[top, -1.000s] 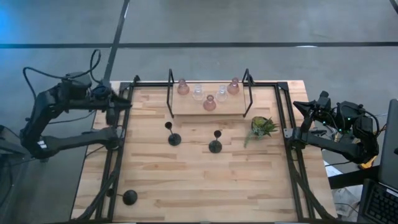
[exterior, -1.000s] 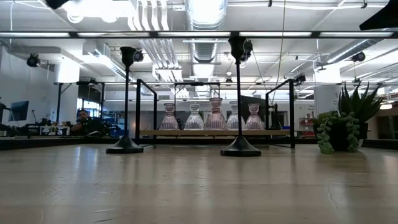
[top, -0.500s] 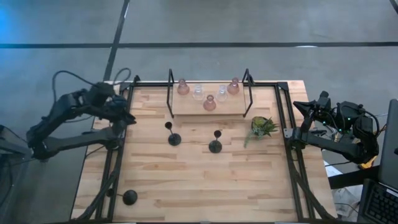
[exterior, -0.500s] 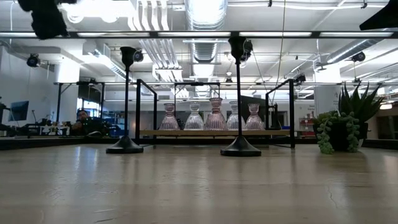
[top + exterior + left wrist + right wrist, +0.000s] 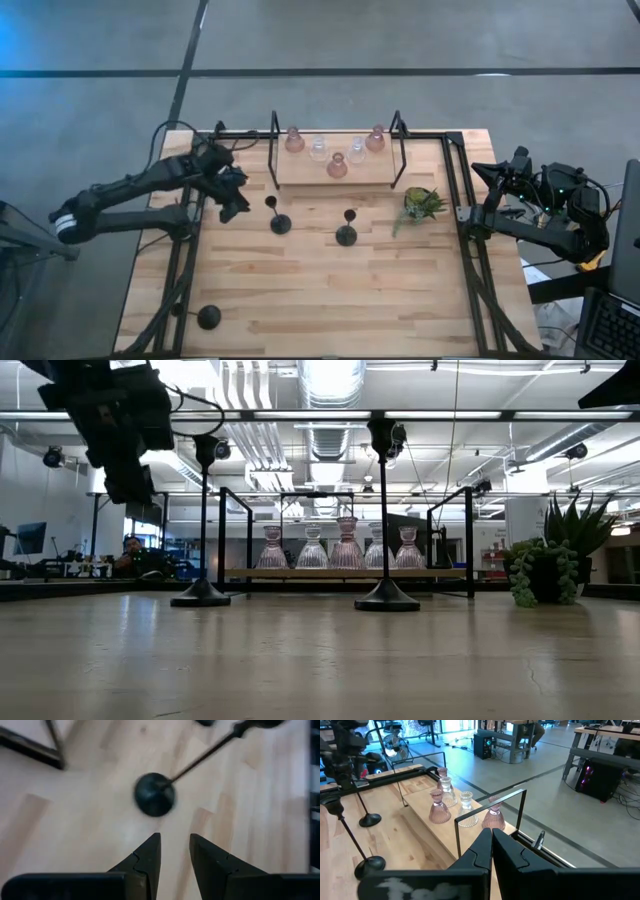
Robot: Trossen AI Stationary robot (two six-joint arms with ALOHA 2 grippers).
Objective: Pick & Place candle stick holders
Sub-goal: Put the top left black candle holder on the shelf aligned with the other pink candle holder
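black candle stick holder point(image 5: 279, 220) upright on my tabletop point(image 5: 320, 290) left of centre, left gripper point(image 5: 233, 208) hovering just beside it, fingers point(image 5: 148, 861) parted, empty, right gripper point(image 5: 497, 172) fingers closed at the right edge

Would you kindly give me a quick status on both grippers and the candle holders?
Left gripper open, empty, above table beside nearest black holder. Right gripper shut, parked at table's right edge. Glass holders on rack. Nothing in the way.
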